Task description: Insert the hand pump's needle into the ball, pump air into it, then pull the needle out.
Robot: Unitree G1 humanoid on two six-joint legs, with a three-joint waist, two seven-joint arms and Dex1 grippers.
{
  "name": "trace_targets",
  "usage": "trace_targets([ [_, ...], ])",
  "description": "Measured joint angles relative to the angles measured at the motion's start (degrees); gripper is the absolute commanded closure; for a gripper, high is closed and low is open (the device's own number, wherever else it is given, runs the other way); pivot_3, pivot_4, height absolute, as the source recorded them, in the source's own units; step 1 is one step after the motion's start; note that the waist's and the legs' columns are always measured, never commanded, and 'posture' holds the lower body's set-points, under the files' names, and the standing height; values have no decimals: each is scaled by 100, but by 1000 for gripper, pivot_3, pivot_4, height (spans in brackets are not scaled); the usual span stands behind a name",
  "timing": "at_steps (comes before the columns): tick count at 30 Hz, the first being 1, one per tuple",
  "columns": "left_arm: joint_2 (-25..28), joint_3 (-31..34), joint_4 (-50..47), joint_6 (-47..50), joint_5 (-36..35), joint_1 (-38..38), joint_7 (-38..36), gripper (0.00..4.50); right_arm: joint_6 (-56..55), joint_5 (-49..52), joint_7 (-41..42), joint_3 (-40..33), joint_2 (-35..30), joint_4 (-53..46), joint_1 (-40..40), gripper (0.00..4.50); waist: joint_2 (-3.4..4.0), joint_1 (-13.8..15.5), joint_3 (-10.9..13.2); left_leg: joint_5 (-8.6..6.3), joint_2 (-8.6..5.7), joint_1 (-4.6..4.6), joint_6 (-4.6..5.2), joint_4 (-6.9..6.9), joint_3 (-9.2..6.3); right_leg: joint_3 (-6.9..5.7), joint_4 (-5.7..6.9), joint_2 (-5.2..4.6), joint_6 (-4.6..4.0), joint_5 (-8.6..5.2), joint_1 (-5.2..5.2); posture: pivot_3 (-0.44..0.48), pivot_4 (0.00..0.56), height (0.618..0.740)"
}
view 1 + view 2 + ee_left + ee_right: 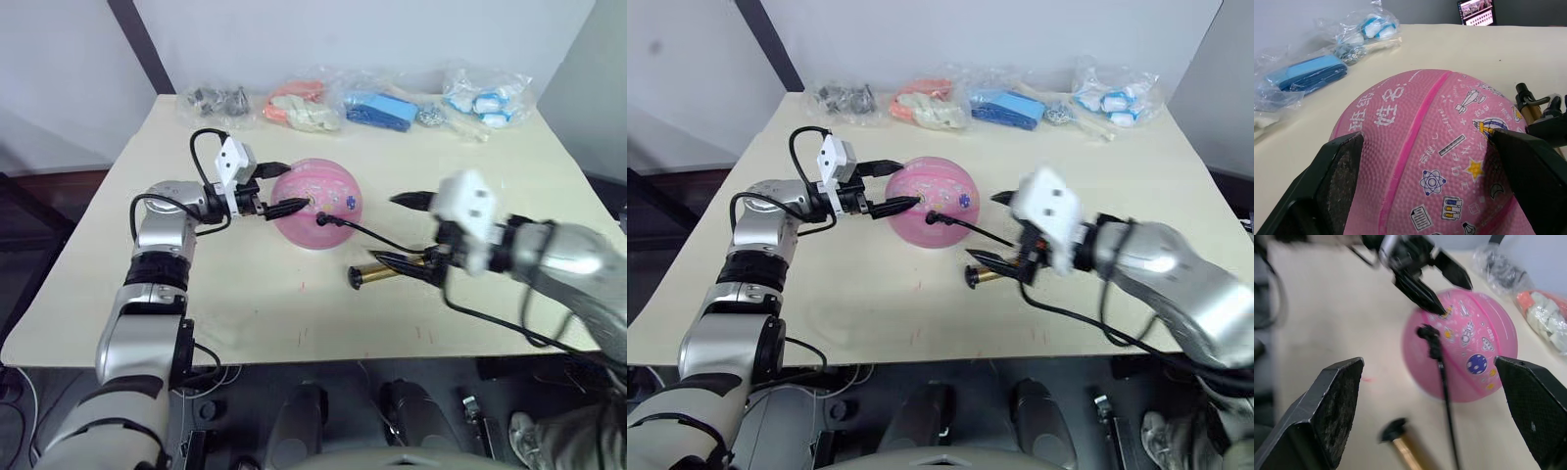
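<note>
- The ball (317, 204) sits round near the middle of the surface (245, 313), with the hose (377, 235) plugged into its near-right face, so the needle seems already seated in the valve, though the pin itself is hidden.
- The hand pump (392, 269) lies flat just to the near right of the ball, its long axis running left to right, 1 black end (357, 277) pointing left.
- The right tool (407, 230) hangs over the pump's right part, fingers spread wide and holding nothing; it is the nearer arm for pumping.
- The left tool (284, 188) stands wide open at the ball's left side, 2 fingertips (297, 205) touching or just off the skin, steadying rather than gripping.
- 4 clear bags (382, 103) line the far edge, close together.
</note>
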Motion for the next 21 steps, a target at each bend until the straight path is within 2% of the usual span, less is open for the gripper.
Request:
trace_targets([
  [2,-17,-1,-26,44,6,-18,27,32,-120,-382,21,371,290,406,-271,25,0,19,0,0,-3,-8,0,1,-5,-2,-1,-1,16,13,-1,0,150,740],
  [3,-17,-2,-35,54,7,-18,39,32,-170,-529,78,505,344,536,-372,263,0,19,0,0,-5,-14,0,1,-5,-3,-4,-3,11,21,-3,0,150,740],
  [5,-15,-2,-42,80,28,-19,67,32,-264,-951,273,911,424,932,-724,893,0,-3,0,0,-6,-13,0,2,1,-1,-3,-5,8,24,-7,0,150,740],
  [7,-16,-2,-59,91,47,-22,112,32,-279,-1279,417,1160,618,1195,-1019,1708,0,-6,0,0,-4,-11,0,2,-6,-5,2,-2,10,22,-8,0,150,740],
  [12,-20,-5,-114,139,89,-18,178,32,-279,-1629,557,1293,1032,1384,-1217,1708,1,0,0,0,-1,-10,0,2,-16,-12,5,4,15,19,-6,0,150,740],
  [16,-19,-1,-173,190,95,-2,219,32,-271,-2122,663,1509,1072,1671,-1329,1708,1,-4,0,0,-2,-11,0,2,-13,-10,3,3,11,21,-6,0,150,740],
  [21,-23,-5,-211,197,108,14,274,32,-4,-2216,765,1515,1459,1698,-1455,1708,1,-12,0,0,2,-9,0,1,-18,-13,7,7,9,22,-7,0,150,740],
])
